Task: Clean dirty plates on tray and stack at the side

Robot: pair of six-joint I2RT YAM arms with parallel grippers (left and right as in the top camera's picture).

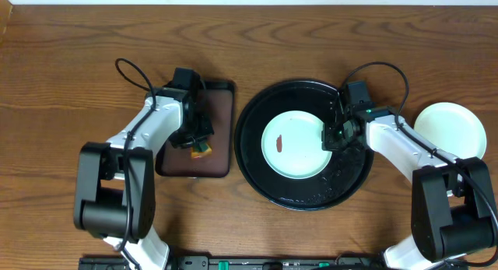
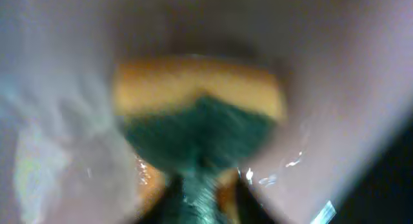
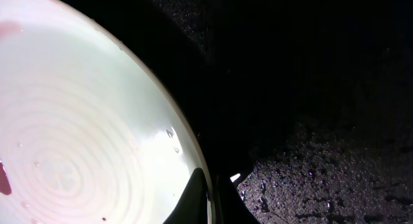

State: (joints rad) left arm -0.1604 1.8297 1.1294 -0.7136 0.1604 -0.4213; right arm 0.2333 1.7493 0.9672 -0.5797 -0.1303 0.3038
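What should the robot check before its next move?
1. Is the pale mint-white round plate on the large glossy black round tray? Ok.
2. Does the right gripper pinch the plate's rim? Ok.
3. Does the left gripper firmly hold the yellow-and-green sponge? Cannot tell, the view is blurred.
4. Is the sponge over the plate? Not ok, it is at the dark-brown rectangular tray.
5. Is the reddish-brown smear gone? Not ok.
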